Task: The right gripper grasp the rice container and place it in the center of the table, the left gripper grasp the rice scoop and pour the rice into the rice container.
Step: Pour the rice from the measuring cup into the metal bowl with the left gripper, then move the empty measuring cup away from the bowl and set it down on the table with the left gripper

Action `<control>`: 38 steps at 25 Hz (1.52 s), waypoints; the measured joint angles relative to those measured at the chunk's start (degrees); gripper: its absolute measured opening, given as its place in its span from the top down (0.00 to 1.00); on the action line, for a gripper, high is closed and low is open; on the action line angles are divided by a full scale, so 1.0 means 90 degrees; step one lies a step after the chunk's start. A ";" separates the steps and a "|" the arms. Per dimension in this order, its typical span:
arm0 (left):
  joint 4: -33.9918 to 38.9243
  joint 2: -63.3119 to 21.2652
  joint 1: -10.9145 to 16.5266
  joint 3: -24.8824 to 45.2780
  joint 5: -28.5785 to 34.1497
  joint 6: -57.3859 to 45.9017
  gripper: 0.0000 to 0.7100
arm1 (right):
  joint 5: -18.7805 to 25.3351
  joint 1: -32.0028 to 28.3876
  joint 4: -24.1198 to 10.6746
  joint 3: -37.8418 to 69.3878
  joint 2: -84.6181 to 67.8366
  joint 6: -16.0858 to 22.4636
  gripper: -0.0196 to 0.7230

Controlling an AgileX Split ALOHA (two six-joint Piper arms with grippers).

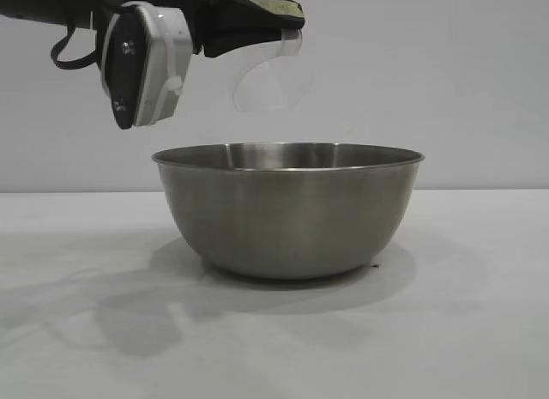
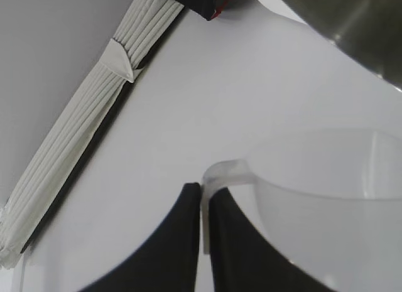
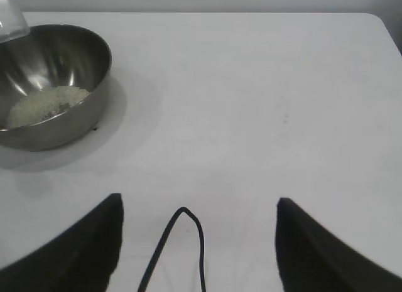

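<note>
The left gripper (image 2: 204,226) pinches the loop handle of the one rice scoop (image 1: 273,73), a light, stiff plastic cup tipped above the single rice container (image 1: 287,210), a hard, slick steel bowl best taken by its rim. One heap of rice (image 3: 47,105) lies in that bowl on the table (image 1: 480,330), while the right gripper (image 3: 198,242) hangs parted and empty, well apart.

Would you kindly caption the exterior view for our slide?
Left gripper holds the tipped rice scoop above the rice container on the table.
</note>
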 joint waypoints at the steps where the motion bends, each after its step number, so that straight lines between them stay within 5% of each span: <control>1: -0.0019 0.0000 0.0000 0.0000 0.0000 -0.0185 1.00 | 0.0000 0.0000 0.0000 0.0000 0.0000 0.0000 0.38; 12: -0.1596 0.0000 0.0000 0.0000 0.0000 -0.3995 1.00 | 0.0000 0.0000 0.0000 0.0000 0.0000 0.0000 0.38; 28: -0.6339 0.0000 0.0000 0.0197 0.0000 -1.0094 1.00 | 0.0000 0.0000 0.0000 0.0000 0.0000 0.0000 0.38; 38: -0.7861 0.0097 0.0000 0.1096 0.0000 -1.0656 1.00 | 0.0000 0.0000 0.0000 0.0000 0.0000 0.0000 0.38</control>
